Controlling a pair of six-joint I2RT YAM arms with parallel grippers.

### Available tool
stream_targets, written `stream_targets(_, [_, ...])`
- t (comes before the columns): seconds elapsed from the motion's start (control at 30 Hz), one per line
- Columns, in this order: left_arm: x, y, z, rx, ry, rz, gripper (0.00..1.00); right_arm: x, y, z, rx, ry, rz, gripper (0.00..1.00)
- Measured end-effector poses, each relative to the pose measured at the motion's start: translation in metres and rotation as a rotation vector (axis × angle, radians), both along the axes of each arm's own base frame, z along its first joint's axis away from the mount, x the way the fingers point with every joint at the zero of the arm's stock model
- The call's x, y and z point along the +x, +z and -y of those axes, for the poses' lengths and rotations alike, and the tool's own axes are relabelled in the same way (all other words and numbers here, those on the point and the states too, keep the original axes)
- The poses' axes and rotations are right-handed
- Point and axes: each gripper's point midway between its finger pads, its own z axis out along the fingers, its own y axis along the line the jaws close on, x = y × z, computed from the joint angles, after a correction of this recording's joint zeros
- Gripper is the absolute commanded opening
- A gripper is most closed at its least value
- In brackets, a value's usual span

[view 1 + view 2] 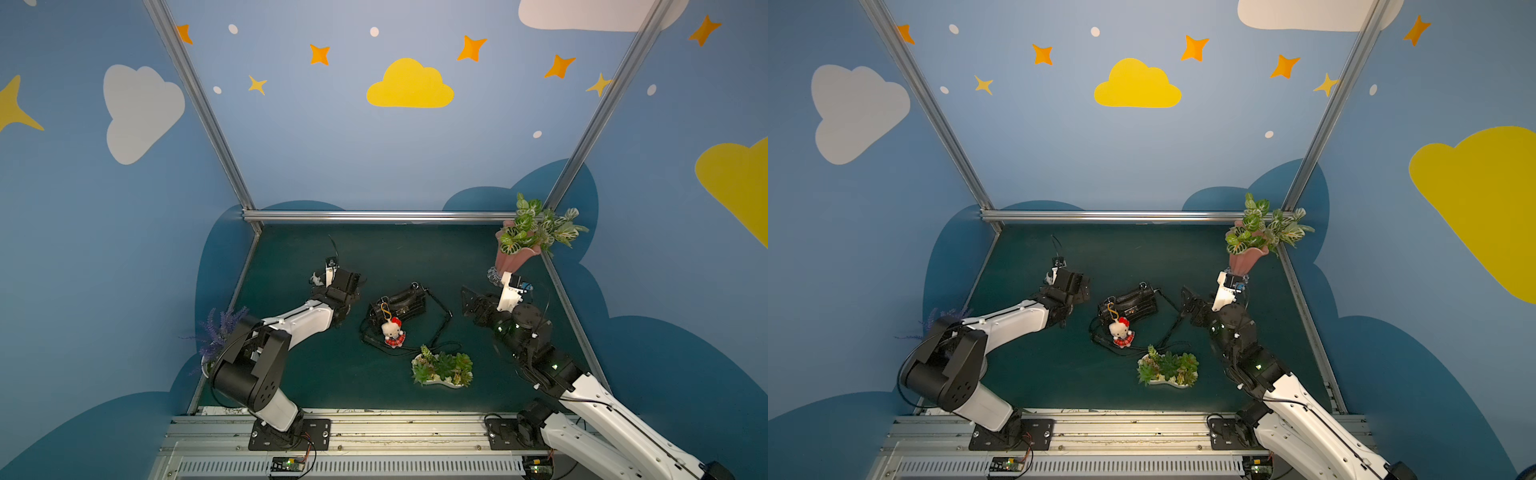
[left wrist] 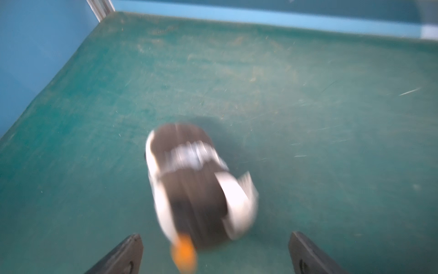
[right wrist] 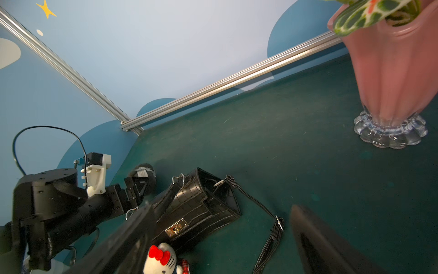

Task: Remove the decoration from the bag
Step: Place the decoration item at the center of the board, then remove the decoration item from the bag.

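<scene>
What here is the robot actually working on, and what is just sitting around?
Job: black bag; white kitty charm clipped to it.

Lying about: pink vase of leaves; succulent dish; purple lavender plant; blurred black-and-white toy, possibly job-related.

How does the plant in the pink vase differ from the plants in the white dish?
The pink vase is tall and stands on a clear glass foot; the white dish is low and flat. The vase holds broad leaves with pale veins; the dish holds small spiky succulents. The vase is in the far right corner; the dish sits nearer the front, beside the strap of the bag. Both hold green plants on the green table.
</scene>
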Motion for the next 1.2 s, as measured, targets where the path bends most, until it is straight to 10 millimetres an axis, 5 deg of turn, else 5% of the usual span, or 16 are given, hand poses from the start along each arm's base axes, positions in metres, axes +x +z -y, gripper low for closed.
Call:
stream_targets(0.27, [-0.021, 0.033, 0.013, -0.076, -0.107, 0.065, 1.00, -0.002, -0.016, -0.016, -0.050, 0.085, -0.066, 0.94])
stream_targets(0.57, [-0.052, 0.088, 0.053, -0.293, -0.476, 0.169, 0.99, -0.021, -0.037, -0.072, -0.154, 0.354, -0.110, 0.87])
stream_targets(0.9, [-0.065, 0.083, 0.111, -0.614, -0.771, 0.087, 1.00, -0.056, -0.059, -0.138, -0.282, 0.536, -0.023, 0.77])
stream_targets(1.2, [-0.077, 0.069, 0.137, -0.788, -0.898, -0.010, 0.99, -0.056, -0.104, -0.169, -0.360, 0.521, -0.054, 0.70])
